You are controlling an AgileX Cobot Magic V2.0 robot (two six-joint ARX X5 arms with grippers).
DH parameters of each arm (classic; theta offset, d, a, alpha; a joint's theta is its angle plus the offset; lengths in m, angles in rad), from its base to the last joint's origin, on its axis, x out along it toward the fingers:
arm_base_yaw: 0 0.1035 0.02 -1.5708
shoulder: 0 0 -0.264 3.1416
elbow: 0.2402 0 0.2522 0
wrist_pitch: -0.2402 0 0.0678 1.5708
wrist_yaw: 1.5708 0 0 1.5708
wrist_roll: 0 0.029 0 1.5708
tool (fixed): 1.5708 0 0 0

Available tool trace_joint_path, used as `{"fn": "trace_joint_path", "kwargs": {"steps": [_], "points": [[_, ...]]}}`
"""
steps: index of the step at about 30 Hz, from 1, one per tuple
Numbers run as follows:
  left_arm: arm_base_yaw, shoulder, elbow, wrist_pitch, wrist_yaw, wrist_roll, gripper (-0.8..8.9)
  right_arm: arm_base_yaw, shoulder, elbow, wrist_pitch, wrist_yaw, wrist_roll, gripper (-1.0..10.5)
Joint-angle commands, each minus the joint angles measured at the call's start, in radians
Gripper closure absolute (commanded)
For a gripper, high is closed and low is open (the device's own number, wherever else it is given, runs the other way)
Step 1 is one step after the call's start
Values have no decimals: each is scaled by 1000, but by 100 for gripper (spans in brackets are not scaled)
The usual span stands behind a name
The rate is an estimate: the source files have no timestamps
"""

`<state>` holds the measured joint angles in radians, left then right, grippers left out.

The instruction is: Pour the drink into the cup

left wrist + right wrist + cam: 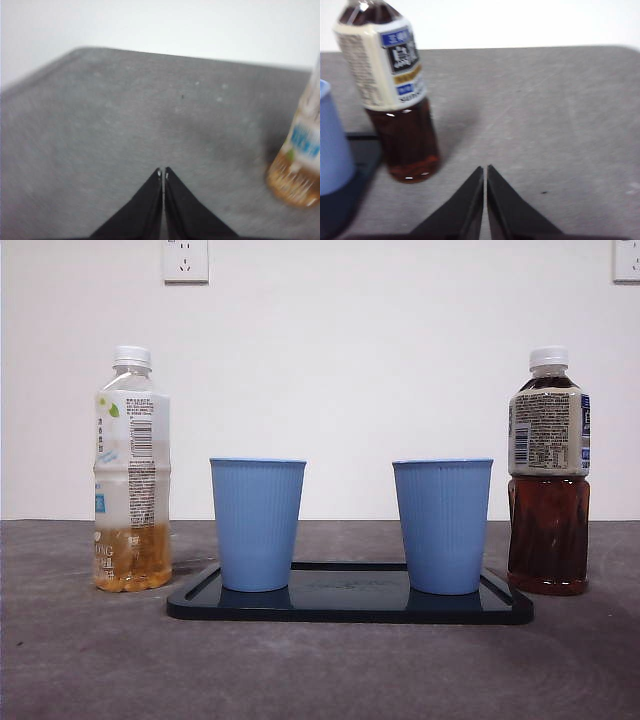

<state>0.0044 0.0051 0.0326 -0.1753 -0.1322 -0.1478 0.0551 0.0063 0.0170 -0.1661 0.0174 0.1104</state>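
Bottle (548, 472) of dark tea, white-capped, upright beside blue cup (443, 526).

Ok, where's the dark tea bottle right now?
The dark tea bottle stands upright at the front view's right, on the table beside the tray, nearest the right cup.

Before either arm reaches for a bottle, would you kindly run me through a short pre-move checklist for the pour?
1. Both blue cups upright on the dark tray: left cup and right cup stand apart. Ok.
2. Cups empty: interiors hidden from the level view. Cannot tell.
3. Dark tea bottle upright beside the tray, white cap on: must be uncapped before pouring. Not ok.
4. Nearly empty pale bottle upright, capped, clear of the tray. Ok.
5. Right gripper near the tea bottle, fingers closed; needs opening. Not ok.
6. Left gripper closed, empty, over bare table. Ok.
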Motion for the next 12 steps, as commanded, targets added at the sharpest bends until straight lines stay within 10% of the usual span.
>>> {"fn": "trace_joint_path", "kwargs": {"steps": [1,12], "points": [[2,-2,-21,-4,-2,-269,807,2,-3,-4,2,-10,103,940],[2,-2,47,-21,30,-291,807,1,-3,36,8,-44,223,940]]}}
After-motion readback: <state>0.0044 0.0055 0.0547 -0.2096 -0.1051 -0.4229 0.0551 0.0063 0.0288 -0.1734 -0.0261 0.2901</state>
